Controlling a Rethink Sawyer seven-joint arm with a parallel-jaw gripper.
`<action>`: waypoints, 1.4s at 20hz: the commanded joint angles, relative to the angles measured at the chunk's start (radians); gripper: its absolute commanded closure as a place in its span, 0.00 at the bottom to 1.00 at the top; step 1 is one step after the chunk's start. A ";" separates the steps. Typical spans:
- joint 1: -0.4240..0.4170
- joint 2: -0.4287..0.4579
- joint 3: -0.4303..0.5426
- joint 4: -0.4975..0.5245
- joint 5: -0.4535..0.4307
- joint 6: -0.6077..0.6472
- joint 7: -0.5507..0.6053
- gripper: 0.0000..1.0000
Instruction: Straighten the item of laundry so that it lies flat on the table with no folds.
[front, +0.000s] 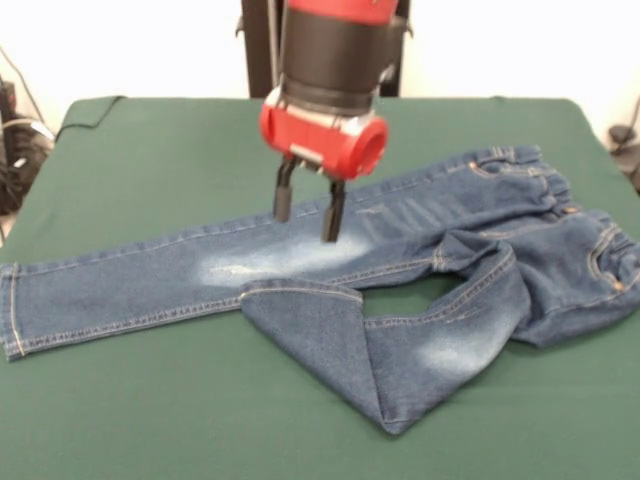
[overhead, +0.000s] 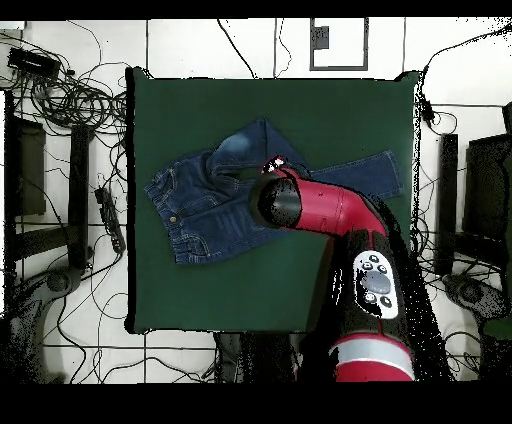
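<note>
The blue denim jeans (front: 420, 250) lie on the dark green table (front: 150, 140). One leg runs out flat to the left in the front view, its cuff near the table's left edge. The other leg is folded back on itself, making a pointed flap at the front. The waistband is at the right. My gripper (front: 308, 208) hangs well above the straight leg, near its faded patch, with its fingers (front: 283, 202) apart and nothing between them. In the overhead view the arm covers the gripper; the jeans (overhead: 200, 200) show left of it on the table (overhead: 250, 290).
Cables and black equipment (overhead: 60, 100) lie on the floor round the table. The robot's pedestal (front: 262, 45) stands at the far edge. The arm (overhead: 340, 215) reaches over the table's middle from the near side in the overhead view.
</note>
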 joint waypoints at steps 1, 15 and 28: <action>0.027 -0.006 0.063 0.037 0.077 0.129 0.136 0.00; 0.009 0.137 0.108 -0.015 0.054 -0.123 0.117 0.00; 0.075 0.241 0.072 -0.153 0.119 -0.133 0.168 0.00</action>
